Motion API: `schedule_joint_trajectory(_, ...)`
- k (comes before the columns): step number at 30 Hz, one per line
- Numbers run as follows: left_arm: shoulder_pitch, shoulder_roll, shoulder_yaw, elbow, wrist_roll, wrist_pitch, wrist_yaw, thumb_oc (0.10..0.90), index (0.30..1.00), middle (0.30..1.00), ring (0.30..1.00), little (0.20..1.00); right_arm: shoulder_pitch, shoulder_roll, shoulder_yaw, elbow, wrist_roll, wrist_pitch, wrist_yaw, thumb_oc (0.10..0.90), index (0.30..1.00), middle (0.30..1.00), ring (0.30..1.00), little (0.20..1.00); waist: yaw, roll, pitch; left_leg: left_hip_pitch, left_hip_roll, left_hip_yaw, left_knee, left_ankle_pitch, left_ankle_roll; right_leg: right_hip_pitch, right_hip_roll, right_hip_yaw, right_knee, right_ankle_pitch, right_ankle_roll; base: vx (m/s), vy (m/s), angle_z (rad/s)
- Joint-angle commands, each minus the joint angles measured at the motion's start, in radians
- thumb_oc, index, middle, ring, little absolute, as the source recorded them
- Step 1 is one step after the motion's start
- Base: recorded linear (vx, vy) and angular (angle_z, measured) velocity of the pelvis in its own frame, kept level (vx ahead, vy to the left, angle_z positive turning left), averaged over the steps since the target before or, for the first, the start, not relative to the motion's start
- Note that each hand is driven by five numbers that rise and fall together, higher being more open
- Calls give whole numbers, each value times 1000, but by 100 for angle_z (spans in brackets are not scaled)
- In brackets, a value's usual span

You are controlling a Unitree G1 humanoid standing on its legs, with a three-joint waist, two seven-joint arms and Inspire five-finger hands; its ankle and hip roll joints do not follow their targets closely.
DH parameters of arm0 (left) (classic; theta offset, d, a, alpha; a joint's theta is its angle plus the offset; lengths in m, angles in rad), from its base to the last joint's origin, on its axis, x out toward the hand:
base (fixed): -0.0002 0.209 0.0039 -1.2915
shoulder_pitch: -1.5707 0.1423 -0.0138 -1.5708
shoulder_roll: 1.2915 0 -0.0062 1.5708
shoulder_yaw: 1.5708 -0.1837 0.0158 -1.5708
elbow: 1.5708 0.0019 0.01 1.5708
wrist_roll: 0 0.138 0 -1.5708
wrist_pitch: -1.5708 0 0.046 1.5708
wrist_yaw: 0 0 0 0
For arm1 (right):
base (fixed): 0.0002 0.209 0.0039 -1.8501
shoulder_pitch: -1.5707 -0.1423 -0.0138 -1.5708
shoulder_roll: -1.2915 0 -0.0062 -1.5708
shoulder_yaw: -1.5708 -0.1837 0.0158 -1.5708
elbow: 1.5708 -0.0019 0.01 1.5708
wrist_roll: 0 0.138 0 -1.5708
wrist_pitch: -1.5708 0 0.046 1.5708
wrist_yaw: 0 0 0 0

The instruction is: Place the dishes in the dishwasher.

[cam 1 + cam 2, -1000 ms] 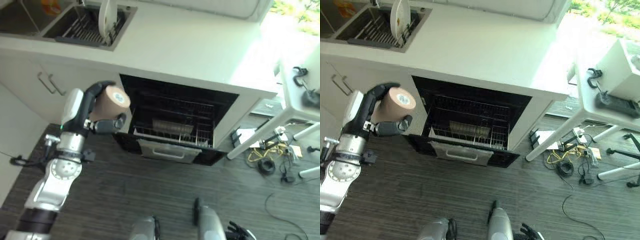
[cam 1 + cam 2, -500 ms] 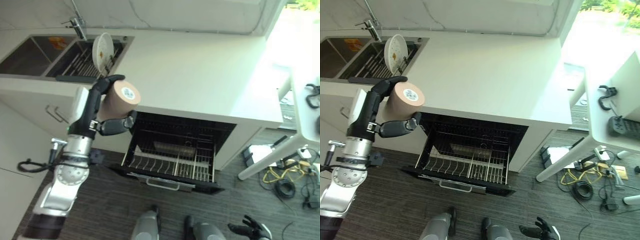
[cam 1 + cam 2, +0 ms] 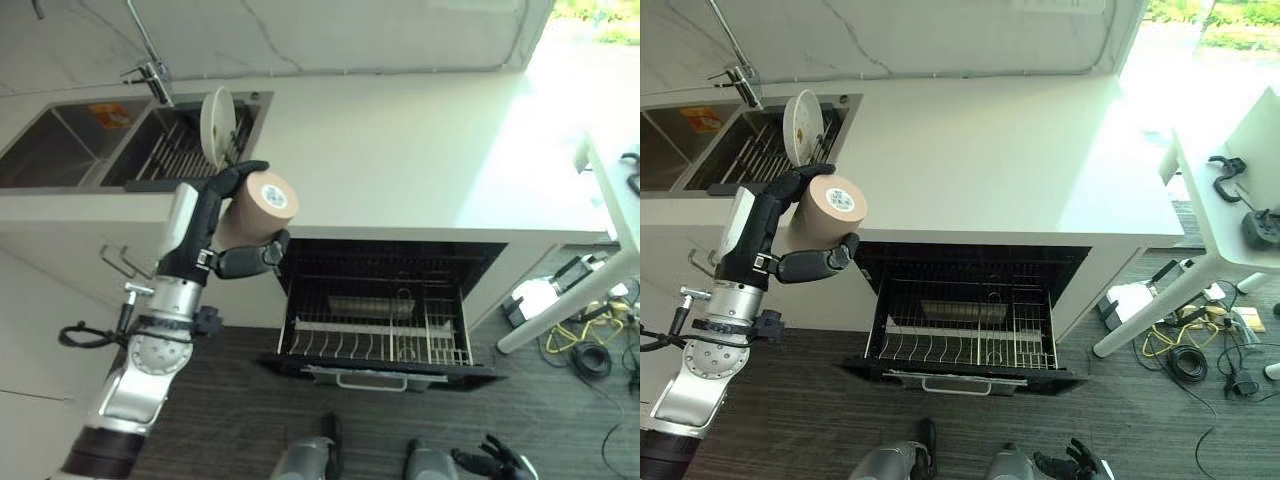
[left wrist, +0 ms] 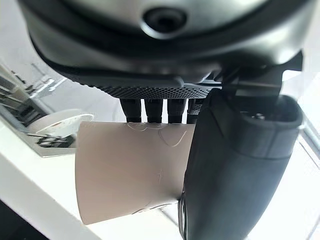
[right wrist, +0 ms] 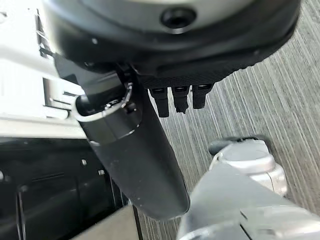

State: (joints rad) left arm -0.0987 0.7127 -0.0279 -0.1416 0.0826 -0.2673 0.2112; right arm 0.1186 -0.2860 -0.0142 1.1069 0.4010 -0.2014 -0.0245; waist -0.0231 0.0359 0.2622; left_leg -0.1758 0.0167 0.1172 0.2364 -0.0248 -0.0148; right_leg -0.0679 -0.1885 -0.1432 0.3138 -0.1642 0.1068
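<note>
Above the front edge of the white counter (image 3: 980, 150), to the left of the open dishwasher (image 3: 970, 320), the left hand (image 3: 790, 225) holds a tan cup (image 3: 827, 212) tipped on its side, its base with a round label turned up toward the camera; the fingers curl over the cup's upper side and the thumb presses against it from beneath, which the left wrist view also shows with the cup (image 4: 130, 170) clamped between fingers and thumb. The dishwasher's lower rack (image 3: 965, 345) is pulled out over the dark wood-grain floor (image 3: 790, 420) and looks bare of dishes. In the sink (image 3: 170, 150) at the left, a white plate (image 3: 214, 123) stands on edge in a drying rack, just behind the cup as seen from the head. The right hand (image 3: 490, 462) hangs low near the floor, its fingers loosely spread, and its wrist view shows them straight, holding nothing
</note>
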Motion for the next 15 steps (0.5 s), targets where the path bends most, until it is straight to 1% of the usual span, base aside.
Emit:
schedule_joint_trajectory(1,-88,8,68,-109,-106,-62,44,400,300,300,300,300,21,-49,-31,-8,111,-66,-51,800,900,900,900,900,-6,14,-59,36,82,-4,64,-134,-29,-30,23,-24,-14,11,21,-67,-35,-7)
schedule_joint_trajectory(2,-89,9,64,-108,-157,-60,20,400,300,300,300,300,24,-48,-45,-22,174,-83,-60,800,900,900,900,900,-9,12,-61,38,85,1,64,-137,-28,-31,23,-22,-14,12,22,-70,-37,-10)
schedule_joint_trajectory(3,-87,4,59,-109,-241,-58,-19,400,300,300,300,300,26,-46,-68,-46,265,-115,-82,800,900,900,900,900,-12,9,-63,41,88,9,64,-139,-27,-33,22,-21,-14,15,24,-56,-30,-11)
schedule_joint_trajectory(4,-81,-32,46,-110,-431,-41,-110,400,300,300,300,300,40,-34,-125,-138,345,-145,-112,800,900,900,900,900,-27,4,-68,53,93,25,64,-146,-23,-36,21,-14,-14,17,27,-43,-21,-16)
schedule_joint_trajectory(5,-79,-48,41,-106,-488,-39,-141,400,300,300,300,300,48,-29,-140,-168,323,-165,-121,800,900,900,900,900,-32,3,-70,57,94,30,64,-149,-21,-37,20,-12,-14,18,27,-29,-6,-15)
schedule_joint_trajectory(6,-75,-73,36,-97,-541,-44,-168,400,300,300,300,300,59,-22,-153,-217,275,-186,-143,800,900,900,900,900,-42,0,-72,63,96,40,64,-153,-18,-38,20,-7,-14,19,28,-13,7,-17)
schedule_joint_trajectory(7,-73,-92,32,-90,-566,-54,-186,400,300,300,300,300,70,-17,-162,-253,242,-209,-165,800,900,900,900,900,-51,-2,-74,68,98,48,64,-157,-16,-39,21,-1,-14,20,29,-14,8,-21)
schedule_joint_trajectory(9,-69,-120,25,-84,-647,-56,-228,400,300,300,300,300,92,-10,-189,-307,234,-255,-198,800,900,900,900,900,-68,-7,-79,78,103,63,64,-161,-14,-41,23,8,-14,22,31,5,-2,-29)
schedule_joint_trajectory(10,-67,-136,16,-84,-727,-46,-250,400,300,300,300,300,104,-10,-207,-327,243,-281,-206,800,900,900,900,900,-76,-10,-79,91,105,69,64,-170,-14,-34,24,11,-14,17,34,4,-19,-31)
schedule_joint_trajectory(11,-64,-154,8,-84,-818,-30,-273,400,300,300,300,300,113,-12,-223,-350,252,-306,-209,800,900,900,900,900,-82,-14,-81,93,107,75,64,-167,-14,-38,25,16,-14,23,33,23,-36,-33)
schedule_joint_trajectory(12,-52,-195,-9,-82,-954,0,-311,400,300,300,300,300,131,-11,-243,-410,236,-345,-221,800,900,900,900,900,-93,-19,-87,104,107,84,64,-177,-11,-37,27,24,-14,20,35,-15,-51,-27)
schedule_joint_trajectory(13,-36,-233,-16,-75,-1060,21,-332,400,300,300,300,300,149,-2,-255,-492,199,-371,-246,800,900,900,900,900,-105,-25,-92,106,111,95,64,-174,-5,-46,27,29,-14,29,34,14,-41,-23)
schedule_joint_trajectory(14,-23,-259,-20,-64,-1155,37,-356,400,300,300,300,300,163,0,-265,-553,169,-395,-262,800,900,900,900,900,-115,-28,-92,118,113,105,64,-182,-3,-43,25,34,-14,26,36,-8,-28,-25)
schedule_joint_trajectory(15,-14,-279,-20,-58,-1220,53,-369,400,300,300,300,300,171,0,-272,-602,146,-405,-273,800,900,900,900,900,-122,-31,-94,122,116,115,64,-183,-2,-46,24,35,-14,27,37,7,-15,-50)
